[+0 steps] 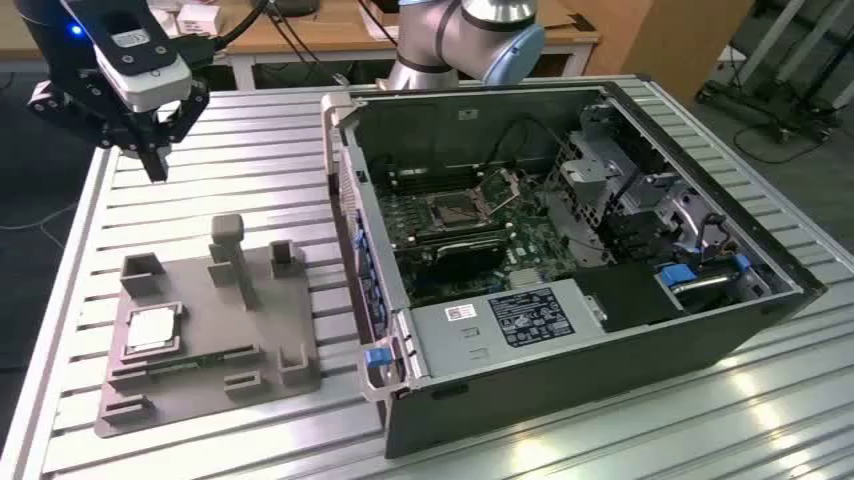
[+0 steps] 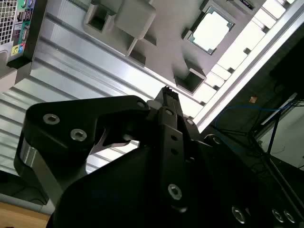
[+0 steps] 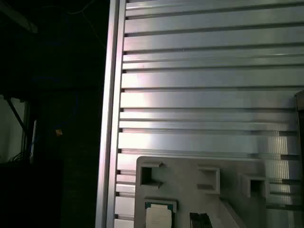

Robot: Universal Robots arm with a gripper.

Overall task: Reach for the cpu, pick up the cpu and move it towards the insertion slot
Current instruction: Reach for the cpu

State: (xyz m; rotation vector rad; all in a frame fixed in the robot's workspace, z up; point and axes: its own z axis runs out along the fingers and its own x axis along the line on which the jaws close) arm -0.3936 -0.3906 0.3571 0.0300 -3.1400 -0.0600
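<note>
Silver cpu (image 1: pixel 151 328) at grey holder (image 1: pixel 200 385) edge

Black pincer (image 2: pixel 167 95), jaws together, in foreground. Beyond it: grey fixture plate (image 2: pixel 164 33) on slatted aluminium bench (image 2: pixel 61 61); cpu (image 2: pixel 211 31) seated in plate recess, apart from pincer.

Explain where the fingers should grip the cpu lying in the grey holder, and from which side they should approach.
Pinch the cpu across two opposite thin edges, coming straight down from above. It lies flat, face up, in a shallow recess of the holder, so its rim is only partly exposed, and the raised walls around it would likely block a sideways approach.
</note>
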